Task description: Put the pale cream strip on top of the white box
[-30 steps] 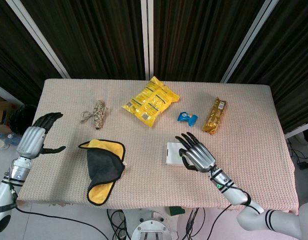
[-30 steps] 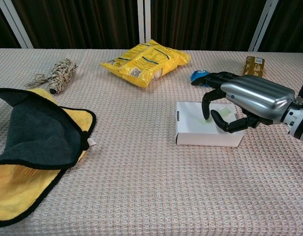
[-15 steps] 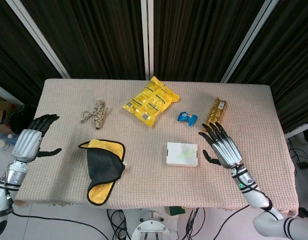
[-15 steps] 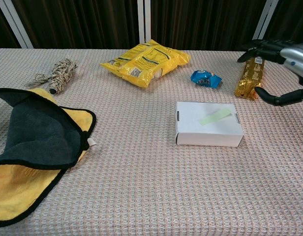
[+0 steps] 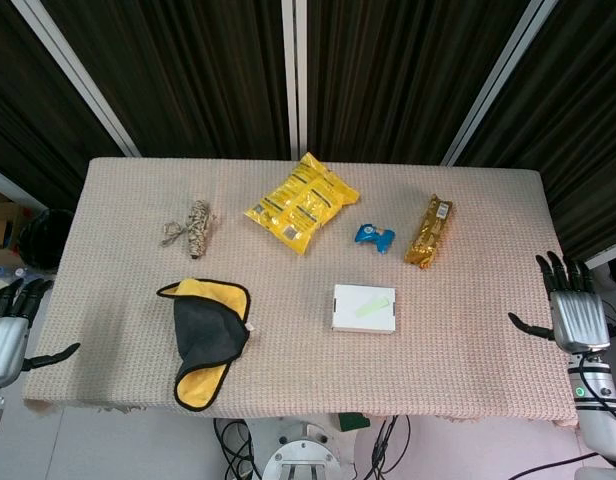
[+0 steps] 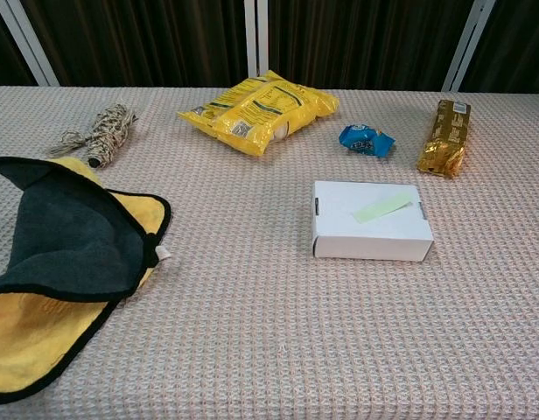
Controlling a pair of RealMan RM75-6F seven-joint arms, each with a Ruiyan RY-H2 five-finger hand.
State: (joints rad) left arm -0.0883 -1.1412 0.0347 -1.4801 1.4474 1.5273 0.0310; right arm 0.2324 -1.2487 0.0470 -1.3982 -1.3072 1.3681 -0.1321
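Observation:
The white box (image 5: 364, 309) (image 6: 370, 232) lies flat near the middle of the table. The pale cream strip (image 5: 372, 305) (image 6: 382, 208) rests diagonally on its top face, nothing touching it. My right hand (image 5: 570, 313) is at the table's right edge, far from the box, fingers spread and empty. At the left edge of the head view my left hand (image 5: 8, 325) hangs beside the table, also spread and empty. Neither hand shows in the chest view.
A dark grey and yellow cloth (image 5: 206, 340) lies front left. A twine bundle (image 5: 195, 225), a yellow snack bag (image 5: 300, 204), a small blue packet (image 5: 373, 236) and a gold wrapper bar (image 5: 429, 232) are spread across the far half of the table (image 5: 288, 385).
My right hand lifted off the box, leaving the strip on it, and drew back to the table's right edge. My left hand slid outward past the left edge.

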